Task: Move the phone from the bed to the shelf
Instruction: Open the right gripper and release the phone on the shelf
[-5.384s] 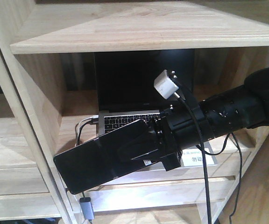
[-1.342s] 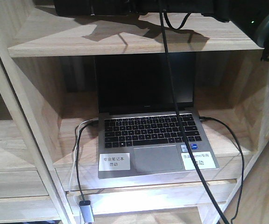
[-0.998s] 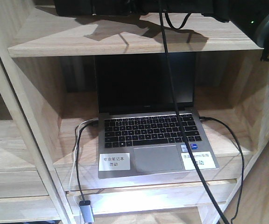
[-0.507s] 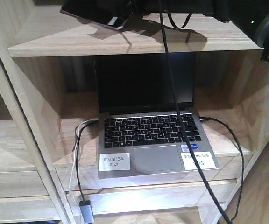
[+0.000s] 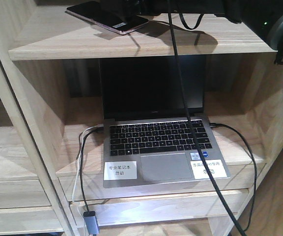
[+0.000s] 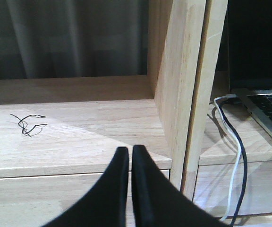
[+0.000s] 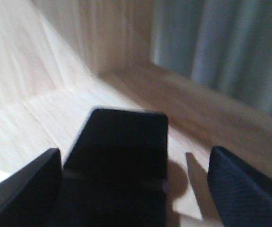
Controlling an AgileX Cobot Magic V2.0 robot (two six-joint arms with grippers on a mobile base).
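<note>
One phone (image 5: 107,16) lies on the shelf's (image 5: 141,46) top board; right jaws apart, left jaws together.

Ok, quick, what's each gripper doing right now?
Left gripper: shut, holding nothing.
Right gripper: open, fingers wide either side of the phone, which lies on the shelf.
</note>
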